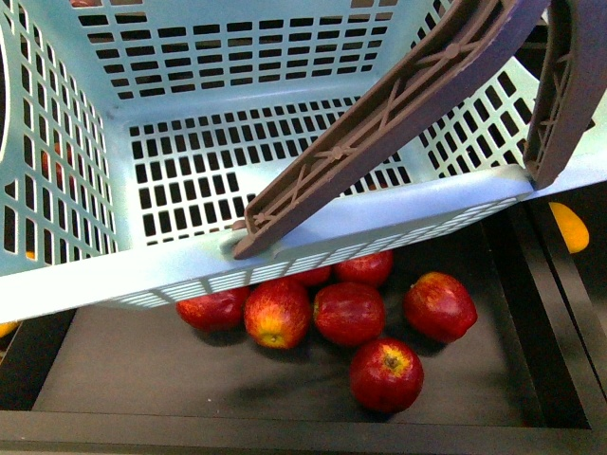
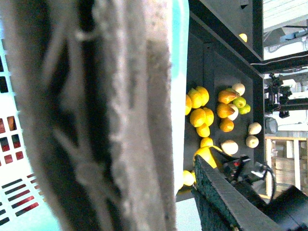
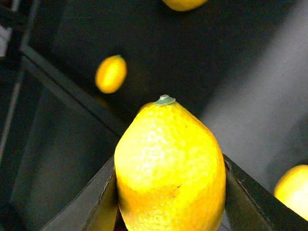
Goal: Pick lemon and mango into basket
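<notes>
Lemon point(image 3: 168, 159) gripped at its waist between the dark fingers point(image 3: 96, 202) of the right gripper point(image 3: 171, 197), which is clenched on it. Long axis runs out past the fingertips, green stem nub foremost. Loose yellow fruits point(image 3: 111, 73) lie on the dark shelf floor beyond.

Basket point(image 1: 313, 227) fills the front view, raised over red apples point(image 1: 349, 311), brown handle point(image 1: 379, 123) slanting across its mouth, slotted floor bare. Right arm not seen there.

Orange-yellow fruit point(image 1: 569, 227) shows right of the divider point(image 1: 541, 303), so the lemon is judged to sit right of the basket, and the carry goes leftward over the rim.

Left gripper: state cannot be told, as its camera shows mostly blurred handle. Mango not identified.
</notes>
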`<state>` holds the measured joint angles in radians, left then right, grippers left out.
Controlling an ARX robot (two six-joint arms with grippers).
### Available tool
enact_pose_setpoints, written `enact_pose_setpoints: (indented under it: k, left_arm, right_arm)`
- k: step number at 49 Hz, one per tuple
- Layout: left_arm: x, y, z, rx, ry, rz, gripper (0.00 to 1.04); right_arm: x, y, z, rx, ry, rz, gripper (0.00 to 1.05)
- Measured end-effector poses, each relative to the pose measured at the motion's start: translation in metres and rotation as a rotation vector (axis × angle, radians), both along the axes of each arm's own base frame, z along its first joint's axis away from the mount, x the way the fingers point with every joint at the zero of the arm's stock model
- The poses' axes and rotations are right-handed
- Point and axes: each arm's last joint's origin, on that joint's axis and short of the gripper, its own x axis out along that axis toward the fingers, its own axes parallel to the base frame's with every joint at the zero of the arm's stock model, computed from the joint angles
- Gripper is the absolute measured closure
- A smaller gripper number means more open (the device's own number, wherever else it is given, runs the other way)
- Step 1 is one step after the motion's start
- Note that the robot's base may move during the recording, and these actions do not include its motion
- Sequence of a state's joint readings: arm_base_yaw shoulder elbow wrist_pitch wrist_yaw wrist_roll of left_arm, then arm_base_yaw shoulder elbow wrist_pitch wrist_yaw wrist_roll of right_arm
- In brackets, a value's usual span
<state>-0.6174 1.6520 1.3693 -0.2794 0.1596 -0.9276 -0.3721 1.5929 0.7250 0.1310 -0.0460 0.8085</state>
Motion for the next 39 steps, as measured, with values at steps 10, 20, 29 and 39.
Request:
enact_pose_setpoints:
  k: [10,20,29,39]
  left_arm:
    - [0.0,0.0,0.0,-0.001,0.001,-0.001,0.75]
    - [0.0,0.0,0.0,0.0,0.0,0.0,0.75]
    - [0.0,0.0,0.0,0.0,0.0,-0.001,0.75]
    - [0.0,0.0,0.0,0.0,0.0,0.0,0.75]
  right_arm:
    - [-0.002,0.056,0.058,-0.058,-0.117,0.176,0.55]
    - [-0.002,0.109,0.106,-0.113,-0.258,0.319,0.55]
    - [-0.002,0.152,0.129,-0.158,-0.323,0.438,0.55]
    - [-0.006,0.184,0.127,-0.192,-0.322,0.544,0.55]
